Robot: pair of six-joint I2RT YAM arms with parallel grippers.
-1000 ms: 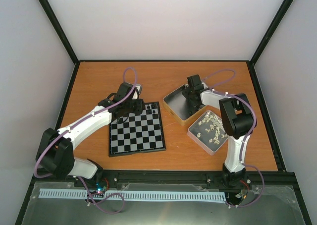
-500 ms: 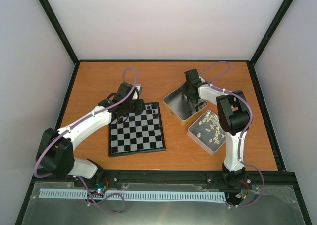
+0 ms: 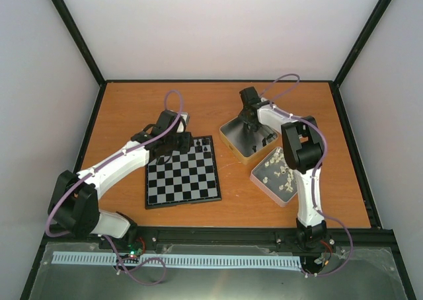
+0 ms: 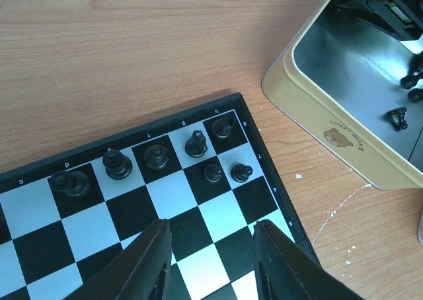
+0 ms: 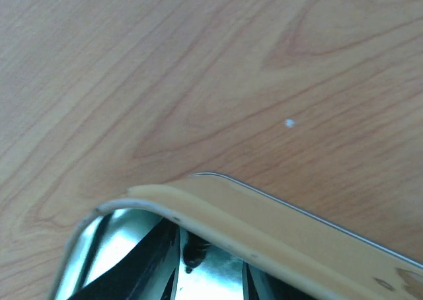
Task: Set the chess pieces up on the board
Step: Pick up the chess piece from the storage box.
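The board [image 3: 183, 181] lies left of centre, with several black chess pieces [image 4: 156, 158] standing along its far right corner rows. My left gripper [image 4: 211, 250] hovers open over the squares just in front of them, with nothing between its fingers. My right gripper [image 5: 208, 277] reaches down inside the gold-walled tin [image 5: 264, 221] by its far corner. It is open, and one black piece [image 5: 192, 250] stands between its fingers, close to the left finger [image 5: 145, 267] and with a gap to the right one. More black pieces [image 4: 397, 117] lie in that tin [image 4: 330, 115].
A second shallow tin [image 3: 260, 180] holding cream-white chessmen [image 3: 283, 171] sits at the right, just in front of the gold tin [image 3: 228, 140]. Black frame rails border the wooden table [image 3: 132, 108] on all sides.
My right arm has swung left and further back into the tin's far corner, and its gripper has gone from shut to open. The left arm has not moved.
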